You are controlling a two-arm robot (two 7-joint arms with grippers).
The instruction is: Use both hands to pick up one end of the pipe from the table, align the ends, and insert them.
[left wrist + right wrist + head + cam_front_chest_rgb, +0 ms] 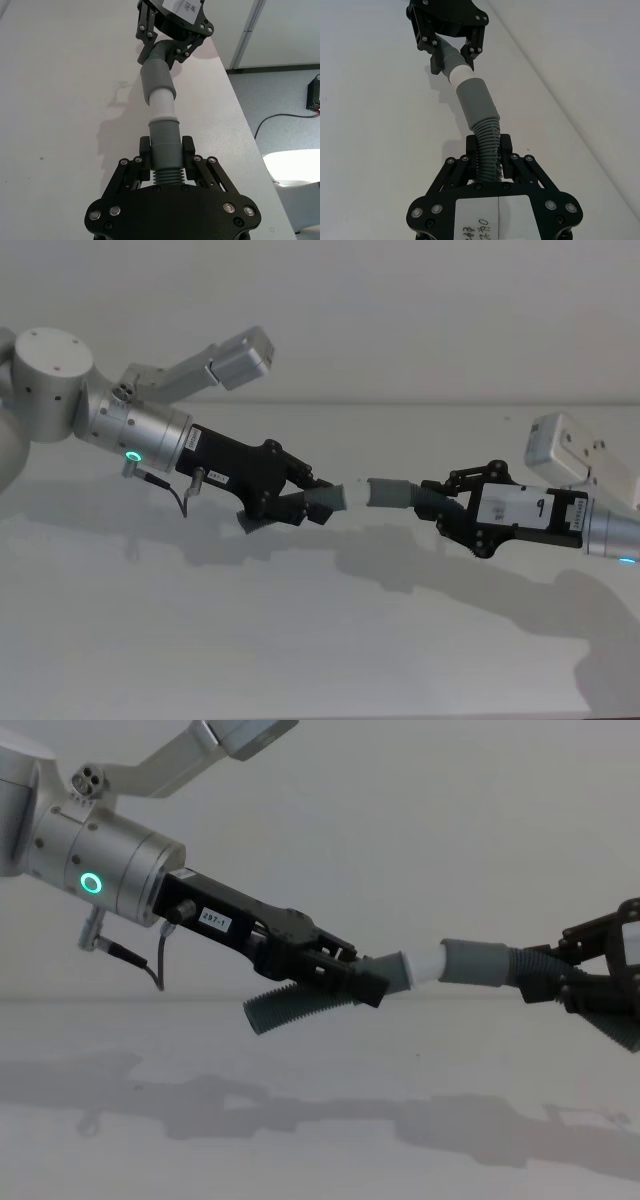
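Two ribbed grey hose pieces (385, 494) held aloft — white tip (424, 963) entering the sleeve mouth (470, 961)

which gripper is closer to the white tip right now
Left. The left gripper holds the piece just behind the white tip; the right gripper grips the other piece beyond its grey sleeve.

Both arms are thick silver cylinders; the left arm (120, 420) bears a glowing green ring light (91, 883) and a thin black cable (150, 970). Each black linkage gripper shows silver screws and white printed labels.
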